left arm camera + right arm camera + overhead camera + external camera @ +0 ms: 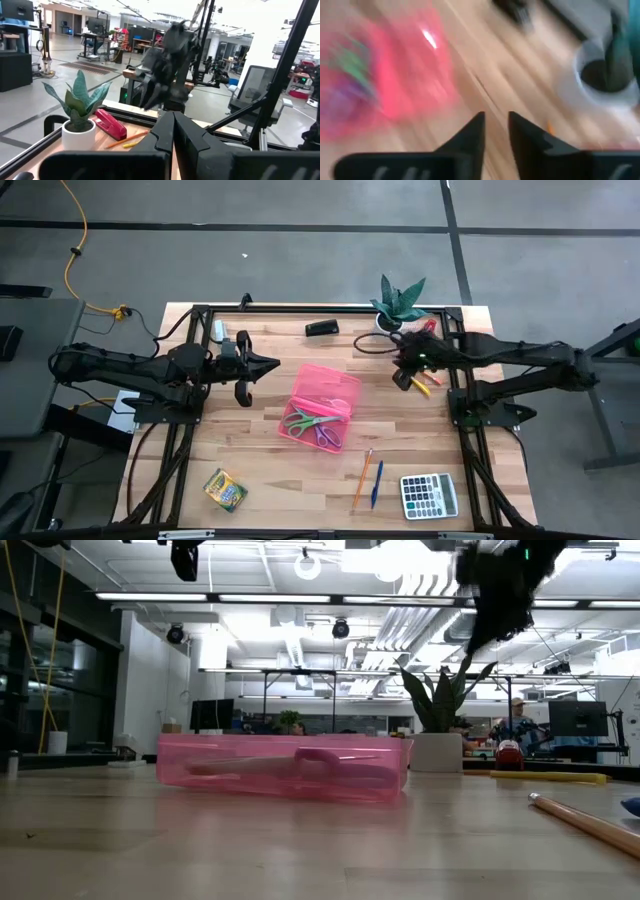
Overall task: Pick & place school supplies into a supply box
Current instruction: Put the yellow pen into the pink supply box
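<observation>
Setting: wooden slat table [270,480] on a grey floor; the low view looks across it into a bright workshop hall.
Supply box: supply box [321,407], a flat translucent pink case, lies tilted just below the frame's centre in the high view; in the low view it reads as a long, low pink tray with dim shapes showing through its wall.
Inside the box: green-handled scissors [304,421] and pink/purple-handled scissors [328,435] lie in its lower half, touching each other.
Loose supplies: orange pencil [361,477] and blue pen [376,483] lie side by side, lower right of the box; a short yellow-orange stick [421,388] lies under the right arm.
Left gripper: left gripper [274,365] hovers left of the box with its fingers pressed together, holding nothing.
Right gripper: right gripper [404,360] is at upper right, beside the potted plant [399,302]; its wrist view shows a narrow gap between its fingers [470,135] and nothing in it.
Other items: grey calculator [429,495] at lower right, crayon box [225,489] at lower left, small black object [322,328] at the top edge.
</observation>
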Controlling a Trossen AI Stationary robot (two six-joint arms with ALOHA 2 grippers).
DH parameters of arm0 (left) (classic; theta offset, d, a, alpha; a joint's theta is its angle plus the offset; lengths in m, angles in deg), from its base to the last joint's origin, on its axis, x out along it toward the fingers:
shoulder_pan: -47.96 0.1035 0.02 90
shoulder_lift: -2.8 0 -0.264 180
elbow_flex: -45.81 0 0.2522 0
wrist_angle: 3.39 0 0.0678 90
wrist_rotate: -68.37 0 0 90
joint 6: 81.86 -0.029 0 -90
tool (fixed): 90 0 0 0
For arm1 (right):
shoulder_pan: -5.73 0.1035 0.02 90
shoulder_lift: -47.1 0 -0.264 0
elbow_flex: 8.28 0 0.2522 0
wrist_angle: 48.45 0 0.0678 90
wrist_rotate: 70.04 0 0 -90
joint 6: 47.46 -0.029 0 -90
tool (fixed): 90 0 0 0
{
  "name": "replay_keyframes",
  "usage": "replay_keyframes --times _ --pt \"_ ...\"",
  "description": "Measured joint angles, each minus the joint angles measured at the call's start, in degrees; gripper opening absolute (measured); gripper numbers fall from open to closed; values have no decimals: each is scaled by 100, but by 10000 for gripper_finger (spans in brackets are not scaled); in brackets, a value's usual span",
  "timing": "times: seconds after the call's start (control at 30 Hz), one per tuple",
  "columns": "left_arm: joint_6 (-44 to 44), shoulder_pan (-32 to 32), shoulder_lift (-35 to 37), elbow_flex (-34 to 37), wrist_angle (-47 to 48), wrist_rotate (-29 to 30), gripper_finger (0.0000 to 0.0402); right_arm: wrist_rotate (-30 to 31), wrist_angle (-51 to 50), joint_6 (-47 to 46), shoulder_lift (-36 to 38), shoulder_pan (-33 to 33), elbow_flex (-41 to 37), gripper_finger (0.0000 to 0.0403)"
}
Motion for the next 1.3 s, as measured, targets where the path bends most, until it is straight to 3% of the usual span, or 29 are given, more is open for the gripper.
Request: replay_keyframes --times 0.1,0.2,0.4,0.6,1.0,1.13,1.3 --pt "1 0 0 0 12 -3 0 -200 -620 -169 -205 -374 -364 142" --pt "1 0 0 0 26 -2 0 -497 -606 -345 -292 -754 -943 187" --pt "24 0 0 0 28 59 0 -910 140 -548 -389 -1537 -1675 207" --pt "89 0 0 0 24 100 0 -1514 610 -190 -910 -2121 -1843 197" --pt "152 4 0 0 24 106 0 -1504 814 270 -2154 -2389 -1827 167" --pt "152 4 0 0 24 113 0 -1522 787 270 -2317 -2389 -1817 135" --pt "150 4 0 0 24 120 0 -1563 766 267 -2287 -2389 -1833 64"
